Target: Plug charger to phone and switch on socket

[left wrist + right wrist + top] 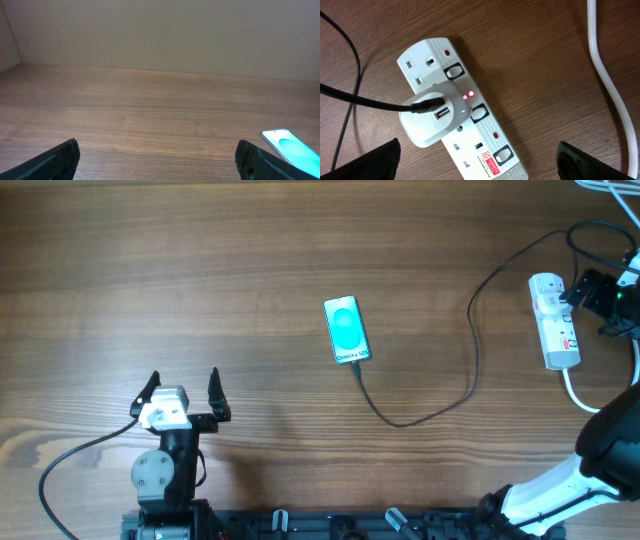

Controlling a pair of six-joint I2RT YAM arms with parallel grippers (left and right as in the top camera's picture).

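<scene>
The phone lies flat mid-table, cyan screen up; its corner shows in the left wrist view. The charger's thin black cable runs from the phone's near end, where its connector touches the phone, in a loop to the socket strip. In the right wrist view the cable enters a white adapter plugged into the strip; one red light glows beside it. My right gripper hovers open over the strip. My left gripper is open and empty, near-left of the phone.
The strip's thick white cord runs along its right side toward the near edge. Unlit red lamps and dark-framed rocker switches line the strip. A dark gripper cable trails left of the left arm. A wall stands beyond the table's far edge.
</scene>
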